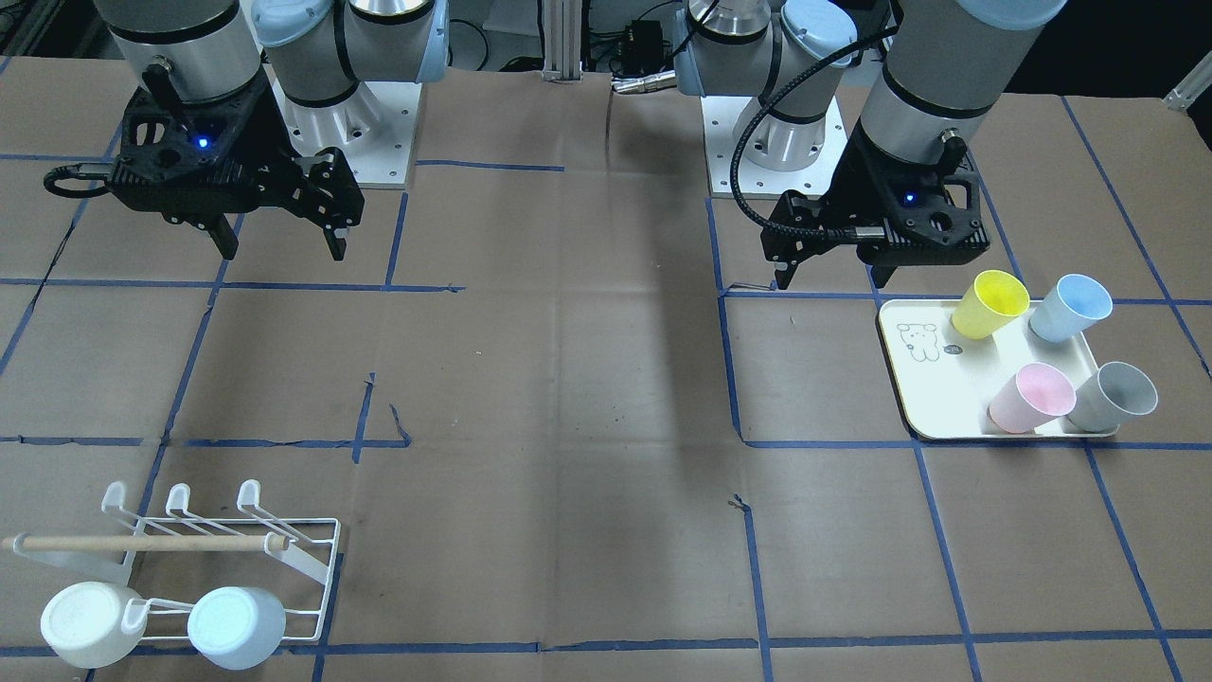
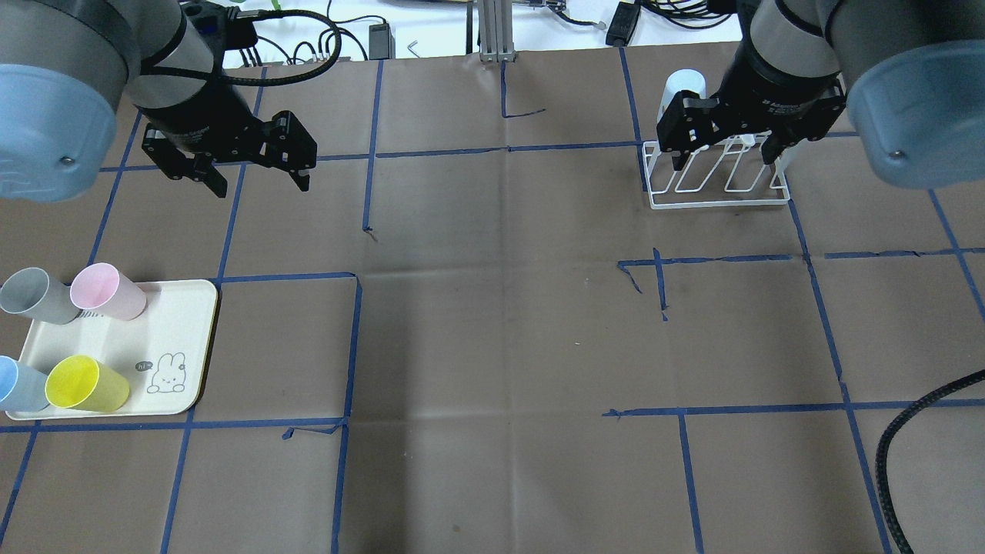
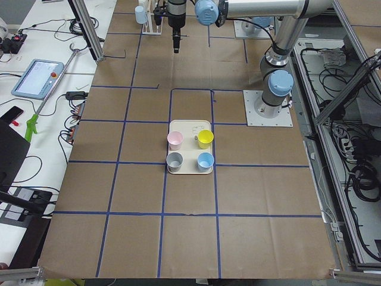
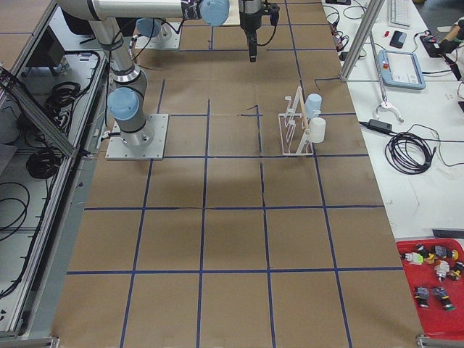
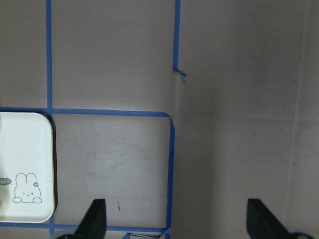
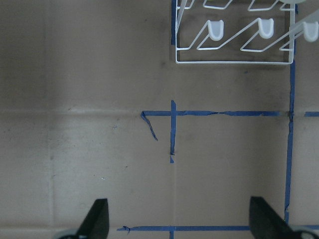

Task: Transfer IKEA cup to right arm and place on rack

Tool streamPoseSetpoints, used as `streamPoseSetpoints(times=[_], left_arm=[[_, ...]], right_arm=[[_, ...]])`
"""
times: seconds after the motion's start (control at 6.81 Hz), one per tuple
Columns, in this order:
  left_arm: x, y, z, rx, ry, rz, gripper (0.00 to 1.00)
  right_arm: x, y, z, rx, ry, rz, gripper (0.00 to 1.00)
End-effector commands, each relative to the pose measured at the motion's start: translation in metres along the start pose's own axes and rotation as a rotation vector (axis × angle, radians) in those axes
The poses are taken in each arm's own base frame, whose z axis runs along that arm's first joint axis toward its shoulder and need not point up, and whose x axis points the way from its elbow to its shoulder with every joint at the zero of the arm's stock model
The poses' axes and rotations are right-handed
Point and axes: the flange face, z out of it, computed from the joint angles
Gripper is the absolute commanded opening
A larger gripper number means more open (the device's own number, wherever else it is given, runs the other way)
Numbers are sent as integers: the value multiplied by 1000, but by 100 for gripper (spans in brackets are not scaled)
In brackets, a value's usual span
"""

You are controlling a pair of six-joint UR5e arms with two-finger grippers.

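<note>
Yellow (image 1: 989, 303), blue (image 1: 1070, 308), pink (image 1: 1032, 398) and grey (image 1: 1113, 398) cups stand upright on the cream tray (image 1: 923, 388). My left gripper (image 1: 831, 282) hangs open and empty above the table, beside the tray's robot-side edge. In the left wrist view its fingertips (image 5: 94, 219) are spread wide, with the tray corner (image 5: 25, 164) to the left. The white wire rack (image 1: 218, 559) holds a white cup (image 1: 90, 625) and a pale-blue cup (image 1: 237, 627). My right gripper (image 1: 284, 254) is open and empty, high above the table. The rack (image 6: 232, 35) shows in the right wrist view.
Brown paper with blue tape lines (image 2: 508, 148) covers the table. The arm base plates (image 1: 772, 142) stand at the robot's side. A black cable (image 2: 908, 431) loops in at the overhead view's lower right. The rack's wooden dowel handle (image 1: 142, 543) lies across it.
</note>
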Motion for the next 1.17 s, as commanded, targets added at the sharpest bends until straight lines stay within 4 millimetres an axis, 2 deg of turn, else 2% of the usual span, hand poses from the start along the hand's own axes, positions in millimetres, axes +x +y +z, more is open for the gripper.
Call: streamPoseSetpoints(times=[0.0,0.15,0.59,1.03], left_arm=[[0,0,0,0,1,0,100],[0,0,-1,1,1,0,100],[0,0,1,-2,1,-4,100],[0,0,1,-2,1,-7,100]], right_arm=[[-1,5,6,-44,0,40,100],[-3,1,13,-58,-3,53,100],[-3,0,12,-53,-6,57,100],[-3,1,18,-66,-11,51,100]])
